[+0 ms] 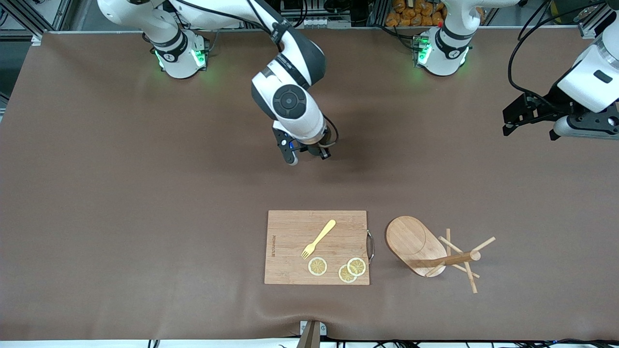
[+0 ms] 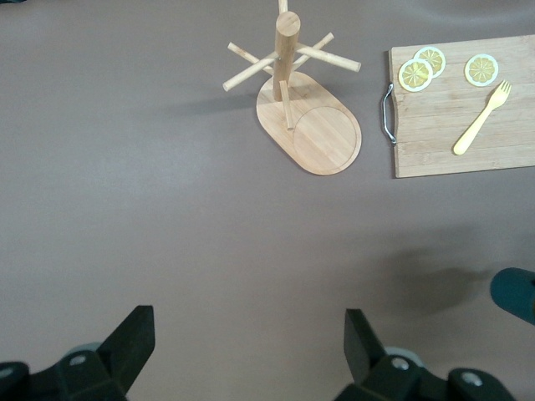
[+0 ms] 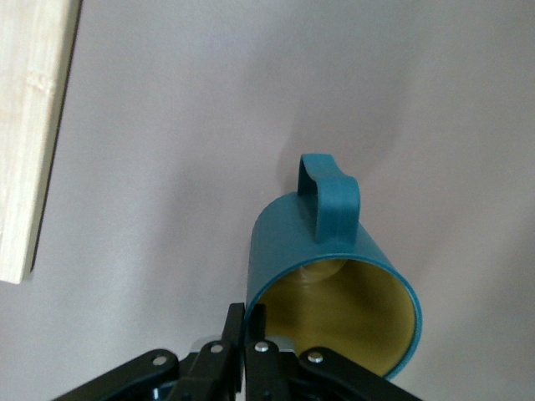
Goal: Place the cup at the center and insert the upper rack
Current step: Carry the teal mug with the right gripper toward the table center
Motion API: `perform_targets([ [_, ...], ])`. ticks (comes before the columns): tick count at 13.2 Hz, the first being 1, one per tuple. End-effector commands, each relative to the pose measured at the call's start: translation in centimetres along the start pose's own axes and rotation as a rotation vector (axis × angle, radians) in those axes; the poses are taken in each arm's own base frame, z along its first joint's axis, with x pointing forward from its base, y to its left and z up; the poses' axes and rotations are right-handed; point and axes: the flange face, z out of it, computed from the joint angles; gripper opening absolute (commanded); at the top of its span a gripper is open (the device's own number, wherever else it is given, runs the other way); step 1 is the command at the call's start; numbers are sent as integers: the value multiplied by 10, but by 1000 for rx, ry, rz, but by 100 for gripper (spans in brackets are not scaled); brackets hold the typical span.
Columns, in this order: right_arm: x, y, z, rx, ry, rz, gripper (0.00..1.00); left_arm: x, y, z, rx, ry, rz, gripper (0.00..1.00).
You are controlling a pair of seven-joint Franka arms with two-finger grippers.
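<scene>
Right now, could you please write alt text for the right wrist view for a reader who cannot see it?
The right claw pinches the rim of a dark teal cylindrical cup with a yellowish inside, its small handle pointing to the top of the picture. Beneath it lies the brown table mat, with the edge of a light bamboo cutting board at one side.

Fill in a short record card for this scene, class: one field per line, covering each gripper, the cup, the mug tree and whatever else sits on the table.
right gripper: shut on the cup's rim, over the middle of the table
cup: teal, yellow inside, handle visible, held by the right gripper
left gripper: open, holding nothing, waiting over the left arm's end of the table
upper rack: stands upright on its oval base, beside the cutting board
cutting board: bamboo, lies flat, carries a yellow fork and three lemon slices
</scene>
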Motion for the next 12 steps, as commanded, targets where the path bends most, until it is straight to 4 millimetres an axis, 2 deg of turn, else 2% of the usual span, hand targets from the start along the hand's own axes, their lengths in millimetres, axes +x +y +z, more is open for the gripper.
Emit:
perform_targets([
  [1, -16, -7, 10, 46, -26, 75, 0, 3, 0, -5, 23, 13, -5, 100],
  [2, -14, -8, 15, 49, -27, 109, 0, 3, -1, -5, 23, 13, -7, 100],
  [7, -42, 9, 31, 42, -24, 106, 0, 3, 1, -5, 23, 13, -4, 100],
  [12, -45, 10, 57, 65, -15, 106, 0, 3, 2, -5, 22, 13, -2, 100],
])
